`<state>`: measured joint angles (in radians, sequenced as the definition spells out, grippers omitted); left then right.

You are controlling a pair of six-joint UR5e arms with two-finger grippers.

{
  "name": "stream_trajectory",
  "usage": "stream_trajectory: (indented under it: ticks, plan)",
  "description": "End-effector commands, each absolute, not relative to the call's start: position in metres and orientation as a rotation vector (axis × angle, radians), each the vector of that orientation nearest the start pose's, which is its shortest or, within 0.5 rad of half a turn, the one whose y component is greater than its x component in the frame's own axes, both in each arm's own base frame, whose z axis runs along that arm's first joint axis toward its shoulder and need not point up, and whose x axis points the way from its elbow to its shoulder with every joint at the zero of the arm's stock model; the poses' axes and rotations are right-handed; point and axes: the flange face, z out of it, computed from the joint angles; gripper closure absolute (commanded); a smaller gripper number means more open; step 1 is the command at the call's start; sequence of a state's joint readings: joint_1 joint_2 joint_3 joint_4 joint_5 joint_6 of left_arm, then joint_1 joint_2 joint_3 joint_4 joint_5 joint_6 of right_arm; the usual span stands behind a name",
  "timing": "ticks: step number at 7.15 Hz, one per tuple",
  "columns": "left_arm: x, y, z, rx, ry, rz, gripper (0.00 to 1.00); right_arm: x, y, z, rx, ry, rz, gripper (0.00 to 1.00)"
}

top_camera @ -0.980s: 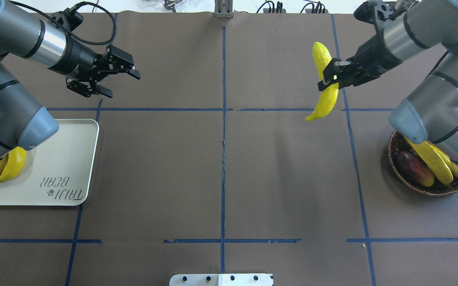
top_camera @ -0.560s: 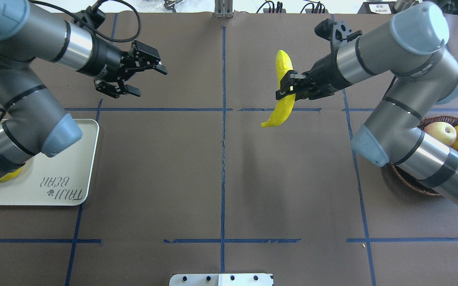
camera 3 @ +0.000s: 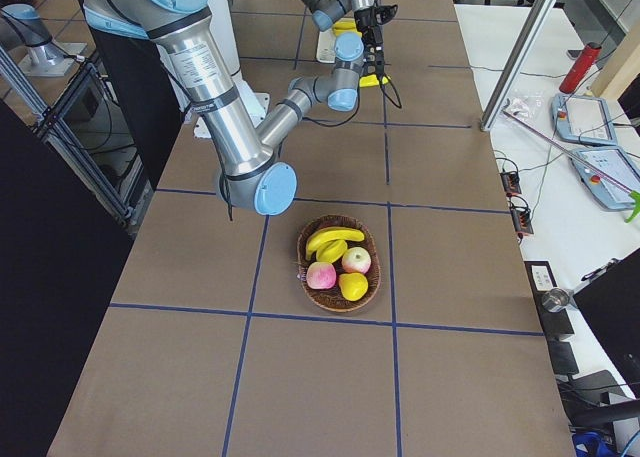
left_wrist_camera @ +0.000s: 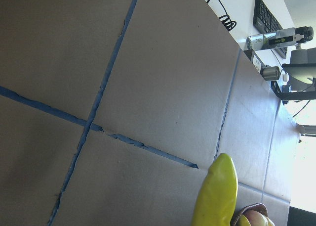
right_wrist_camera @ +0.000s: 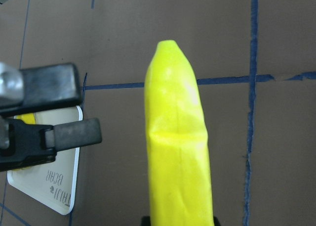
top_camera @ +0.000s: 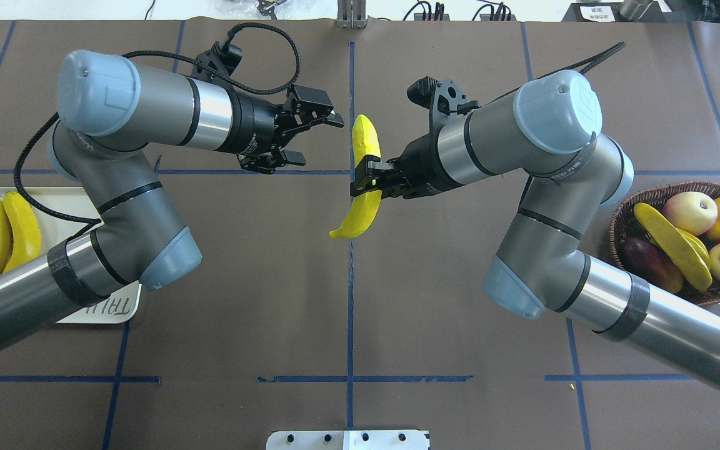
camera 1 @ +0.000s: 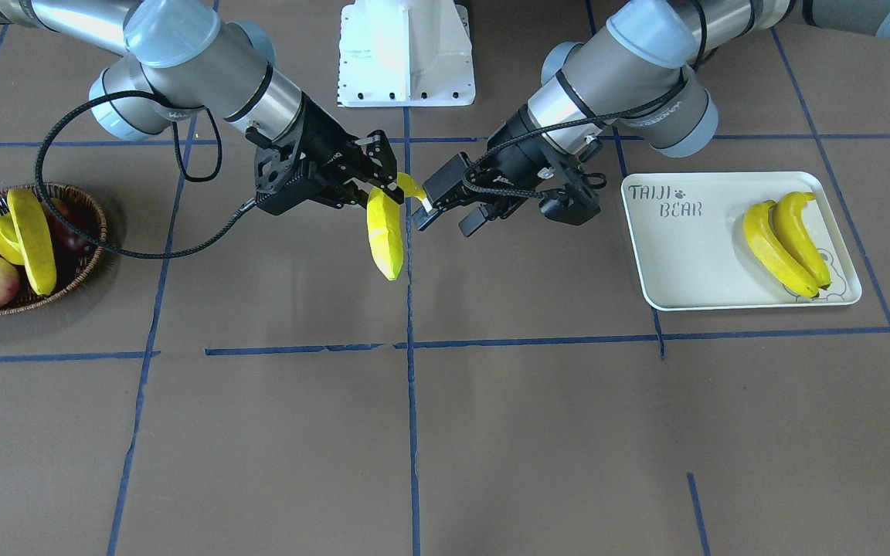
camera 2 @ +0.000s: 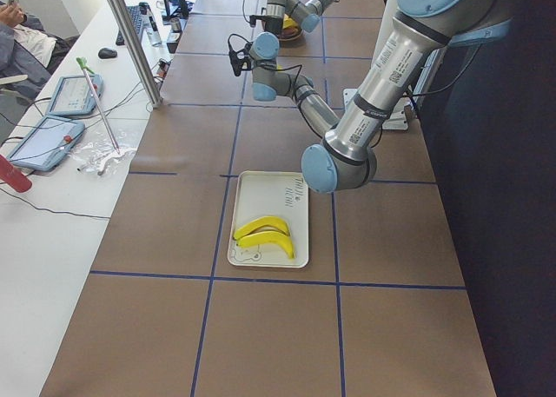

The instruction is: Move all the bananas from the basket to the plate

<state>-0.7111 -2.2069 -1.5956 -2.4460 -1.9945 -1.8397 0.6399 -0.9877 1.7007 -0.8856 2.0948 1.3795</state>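
Overhead exterior: bananas [top_camera: 365,142], two plated, one held, perhaps two basketed.

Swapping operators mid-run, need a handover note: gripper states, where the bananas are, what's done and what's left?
Right gripper: shut on a banana, held above mid-table.
Left gripper: open, fingers close beside that banana, not closed on it.
Plate: two bananas on it, done.
Basket: at least one banana in it, among other fruit.
Left to do: likely hand the held banana to the left gripper, plate it, then clear the basket.
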Motion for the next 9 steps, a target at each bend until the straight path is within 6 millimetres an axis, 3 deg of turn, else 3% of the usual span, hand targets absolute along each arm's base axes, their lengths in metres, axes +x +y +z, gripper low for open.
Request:
stream_trajectory:
  ticks: [1, 5, 7, 9]
  plan:
    - [0.449, -0.500, 0.164, -0.007, 1.549, -0.448, 0.00, -0.469, -0.434, 0.158, 0.150, -1.439, -0.022, 0.96]
    - [0.470, -0.481, 0.165, -0.042, 1.544, -0.416, 0.06, -0.469, -0.434, 0.156, 0.154, -1.441, -0.023, 0.96]
    - [0.472, -0.478, 0.162, -0.050, 1.548, -0.414, 0.25, -0.469, -0.435, 0.158, 0.163, -1.437, -0.013, 0.96]
    - [0.471, -0.477, 0.161, -0.048, 1.552, -0.412, 0.32, -0.470, -0.435, 0.157, 0.162, -1.438, -0.015, 0.96]
